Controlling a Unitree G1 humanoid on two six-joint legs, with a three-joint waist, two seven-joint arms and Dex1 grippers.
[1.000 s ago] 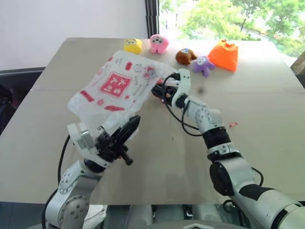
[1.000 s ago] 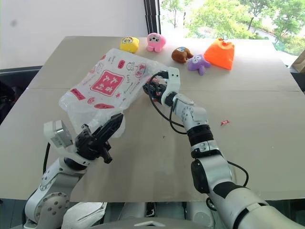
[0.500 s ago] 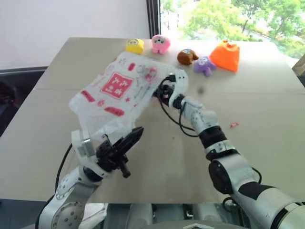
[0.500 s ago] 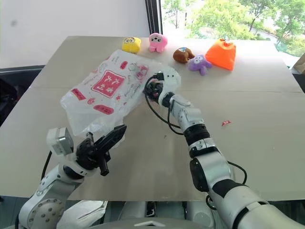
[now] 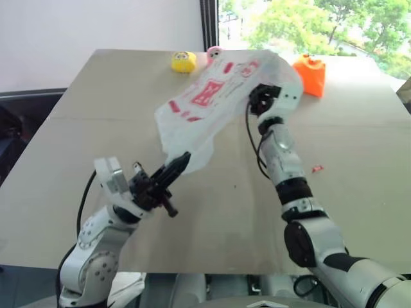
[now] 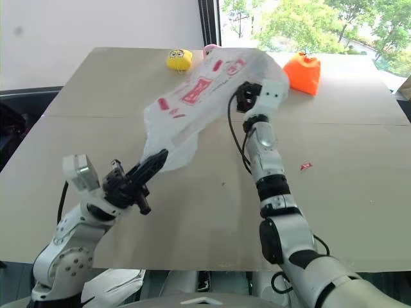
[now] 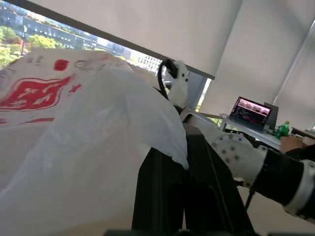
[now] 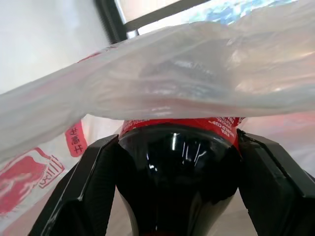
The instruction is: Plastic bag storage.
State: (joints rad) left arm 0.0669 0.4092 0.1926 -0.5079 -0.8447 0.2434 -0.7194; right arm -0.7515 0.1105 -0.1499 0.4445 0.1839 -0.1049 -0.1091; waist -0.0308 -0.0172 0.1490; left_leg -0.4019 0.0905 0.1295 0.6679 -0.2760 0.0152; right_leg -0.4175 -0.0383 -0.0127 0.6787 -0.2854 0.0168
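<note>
1. The left gripper (image 5: 183, 159) is raised over the near left part of the pale beige tabletop (image 5: 83, 135). Its jaws are pressed together on the lowest corner of the plastic bag.
2. The large, thin, translucent white plastic bag with red print (image 5: 212, 96) hangs in the air above the tabletop. It is stretched on a slant from the left jaws up to the right gripper and touches the tabletop nowhere that can be seen. Its red square logo faces up.
3. A bottle held by the right gripper is inside the bag.
4. A small yellow plush toy (image 5: 183, 61) sits at the far edge of the tabletop, just left of the bag's upper end. A pink plush toy (image 5: 214, 51) peeps out from behind the bag beside it.
5. The right gripper (image 8: 178, 142) is held high at the bag's upper end, with the film draped over it.
6. In the right wrist view its jaws stand wide, one on each side of a dark bottle with a red label (image 8: 177, 172), and close against it. The bag lies across the bottle's top.
7. An orange cloth pouch (image 5: 311, 67) stands at the far right of the tabletop, just beyond the bag. Its contents are hidden.
8. A tiny red scrap (image 5: 314, 169) lies on the tabletop to the right of the right arm.
</note>
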